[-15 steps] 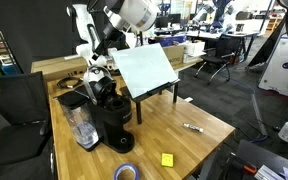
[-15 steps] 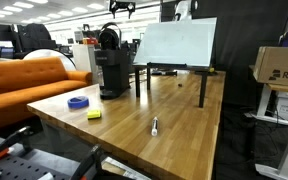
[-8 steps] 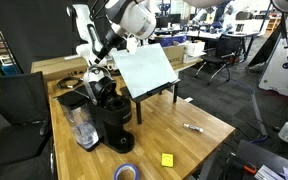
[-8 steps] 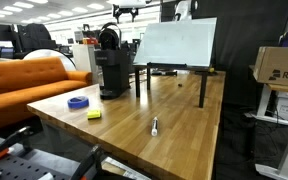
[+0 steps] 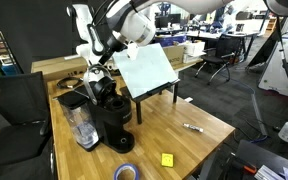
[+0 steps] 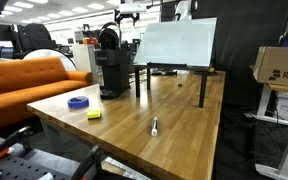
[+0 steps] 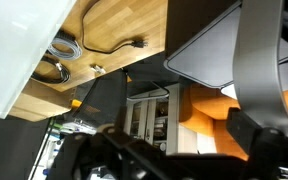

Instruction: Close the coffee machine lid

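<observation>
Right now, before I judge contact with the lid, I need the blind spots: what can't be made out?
- Gripper jaws, open or shut: too small in both exterior views, blurred in the wrist view.
- Whether it touches the lid: tiny, black against black, in both exterior views.
- Coffee machine: unrecognisable in the wrist view's dark, blurred lower part.

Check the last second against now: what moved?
The arm dipped, its big white joint sinking lower above the coffee machine. Nothing was taken hold of or let go. The lid is still up; the blue tape roll, yellow pad and marker have not moved.
</observation>
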`<state>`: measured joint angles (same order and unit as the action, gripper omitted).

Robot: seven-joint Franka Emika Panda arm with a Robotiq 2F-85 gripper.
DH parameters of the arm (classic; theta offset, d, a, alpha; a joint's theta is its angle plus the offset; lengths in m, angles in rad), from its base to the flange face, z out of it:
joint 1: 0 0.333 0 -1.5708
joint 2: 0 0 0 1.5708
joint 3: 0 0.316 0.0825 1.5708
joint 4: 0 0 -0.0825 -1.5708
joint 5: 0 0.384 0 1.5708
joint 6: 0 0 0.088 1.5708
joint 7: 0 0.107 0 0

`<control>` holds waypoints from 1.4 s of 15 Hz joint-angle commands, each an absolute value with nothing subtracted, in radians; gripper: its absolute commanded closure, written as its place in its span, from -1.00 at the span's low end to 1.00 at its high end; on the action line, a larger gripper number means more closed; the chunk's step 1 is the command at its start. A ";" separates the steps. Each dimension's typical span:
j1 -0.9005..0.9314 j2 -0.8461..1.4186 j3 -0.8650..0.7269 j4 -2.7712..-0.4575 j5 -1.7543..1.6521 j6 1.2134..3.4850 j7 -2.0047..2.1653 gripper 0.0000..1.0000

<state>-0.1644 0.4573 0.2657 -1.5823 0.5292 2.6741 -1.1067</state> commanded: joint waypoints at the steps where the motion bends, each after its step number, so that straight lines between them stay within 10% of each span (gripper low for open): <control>1: -0.203 0.442 0.305 -1.616 0.564 2.686 -1.156 -1.00; 21: -0.187 0.237 0.202 -1.833 0.645 2.285 -1.201 -1.00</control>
<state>-0.2164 0.2849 0.2468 -1.7764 0.6238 2.3379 -1.1701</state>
